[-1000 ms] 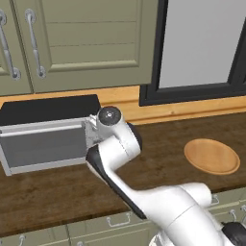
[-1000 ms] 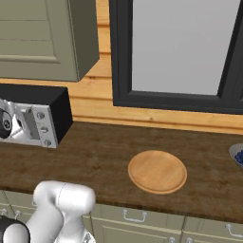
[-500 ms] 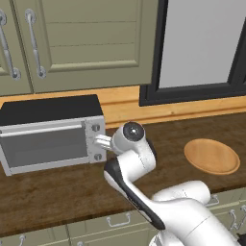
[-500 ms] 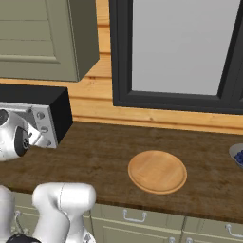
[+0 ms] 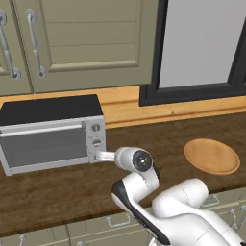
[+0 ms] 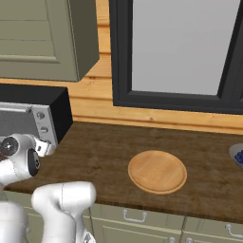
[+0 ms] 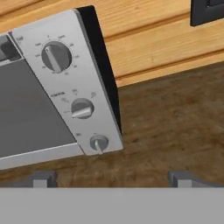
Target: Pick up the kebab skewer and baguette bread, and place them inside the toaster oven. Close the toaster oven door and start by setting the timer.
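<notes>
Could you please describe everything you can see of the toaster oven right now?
The toaster oven is a boxy silver unit with a black top, standing upright on the dark wooden counter against the wood-panelled wall. Its greyish glass door is shut. Three round knobs run down its right side. The tool points at them without touching.

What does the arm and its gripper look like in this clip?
The arm is glossy white with rounded segments, a black band along one link and a dark round joint cap. The gripper ends in two small dark grey blocky fingertips. No cables or markings visible.
</notes>
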